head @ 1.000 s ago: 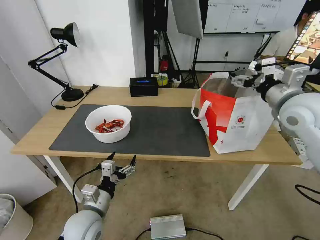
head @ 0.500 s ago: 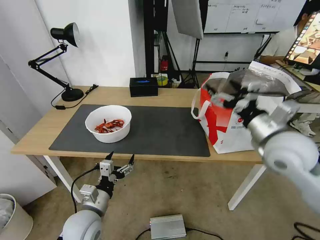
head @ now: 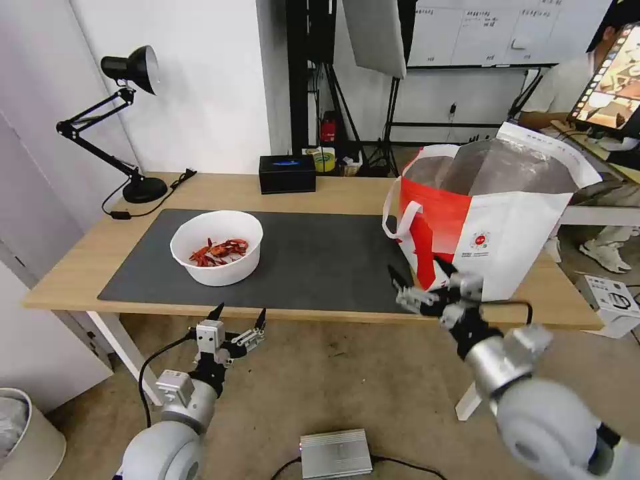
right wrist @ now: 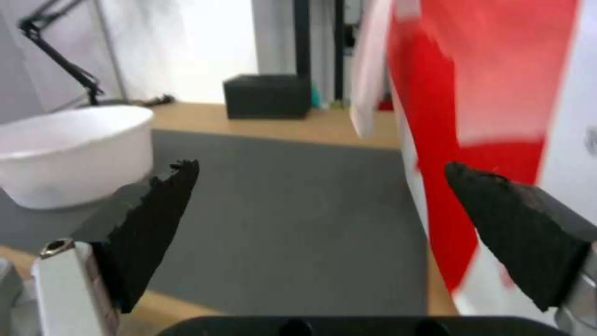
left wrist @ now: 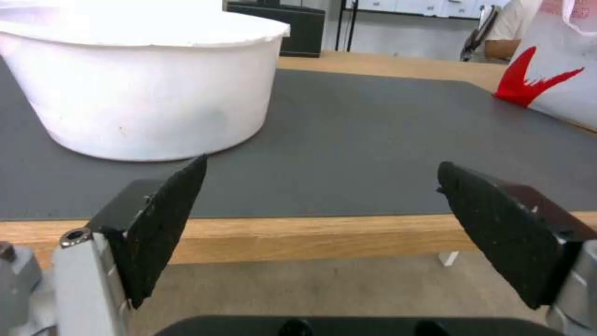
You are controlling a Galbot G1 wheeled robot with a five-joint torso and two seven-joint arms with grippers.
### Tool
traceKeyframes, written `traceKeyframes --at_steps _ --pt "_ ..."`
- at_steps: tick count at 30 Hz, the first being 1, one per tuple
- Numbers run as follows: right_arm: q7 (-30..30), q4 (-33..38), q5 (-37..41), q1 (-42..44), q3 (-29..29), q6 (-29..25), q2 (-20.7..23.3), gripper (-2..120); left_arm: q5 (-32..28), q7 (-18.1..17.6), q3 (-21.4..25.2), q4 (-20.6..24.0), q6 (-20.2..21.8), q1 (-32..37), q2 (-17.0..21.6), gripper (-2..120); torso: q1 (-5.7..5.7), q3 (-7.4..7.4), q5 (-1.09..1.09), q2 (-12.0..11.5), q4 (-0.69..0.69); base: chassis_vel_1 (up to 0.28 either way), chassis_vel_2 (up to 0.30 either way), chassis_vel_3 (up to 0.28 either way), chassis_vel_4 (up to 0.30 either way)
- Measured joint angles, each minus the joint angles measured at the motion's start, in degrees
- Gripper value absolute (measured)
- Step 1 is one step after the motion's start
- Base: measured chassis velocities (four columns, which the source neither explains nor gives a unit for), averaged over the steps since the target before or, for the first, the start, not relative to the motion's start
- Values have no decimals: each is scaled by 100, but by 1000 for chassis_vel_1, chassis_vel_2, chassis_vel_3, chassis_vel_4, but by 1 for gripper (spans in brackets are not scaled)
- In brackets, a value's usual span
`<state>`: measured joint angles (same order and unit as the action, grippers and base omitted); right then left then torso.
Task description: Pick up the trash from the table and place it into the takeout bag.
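you've got the table [head: 320,190] across the middle of the head view, light wood on white legs, with a dark grey mat [head: 313,257] covering most of the top. the takeout bag [head: 493,220] stands upright on the table's right end, its near left corner on the mat's right edge, mouth open, foil lining visible, white strap handle hanging on its left face. the bowl [head: 217,257] sits on the left half of the mat, well apart from the bag, red crayfish shells [head: 220,251] in the bottom. a black box [head: 287,173] with a blue top is at the table's back edge, behind the mat, and a black desk lamp [head: 127,127] stands at the back left corner.

your right gripper [head: 421,275] is low at the table's front edge, just in front of the bag's near left corner, jaws spread wide, nothing between them. in its wrist view the bag [right wrist: 497,116] is close on one side and the bowl [right wrist: 72,154] farther off on the other.

your left gripper [head: 238,317] is just short of the table's front edge, in front of the bowl, jaws also wide apart and empty. its wrist view looks level across the mat [left wrist: 348,140] with the bowl [left wrist: 143,88] near.
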<state>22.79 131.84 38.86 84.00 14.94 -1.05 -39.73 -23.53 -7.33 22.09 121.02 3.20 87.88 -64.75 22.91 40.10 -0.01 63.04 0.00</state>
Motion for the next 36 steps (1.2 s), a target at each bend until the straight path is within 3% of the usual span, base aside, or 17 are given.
traceKeyframes --at_steps 9,18,31,36 --pt "214 -170 -466 833 -79 -395 -338 100 3 0 38 24 -7 2 -17 100 1 0 0 -1 0 0 0 0 0" --pt "191 -436 -833 999 -188 -646 -478 100 -27 0 111 10 -7 5 9 100 1 1 0 -1 0 0 0 0 0" --pt "187 -514 -876 893 -234 -667 -498 100 -769 -234 528 19 305 -332 479 100 1 1 0 -2 0 0 0 0 0" --pt "214 -540 -863 663 -322 -622 -422 100 -1318 -297 958 9 438 -578 837 100 2 1 0 -2 1 0 0 0 0"
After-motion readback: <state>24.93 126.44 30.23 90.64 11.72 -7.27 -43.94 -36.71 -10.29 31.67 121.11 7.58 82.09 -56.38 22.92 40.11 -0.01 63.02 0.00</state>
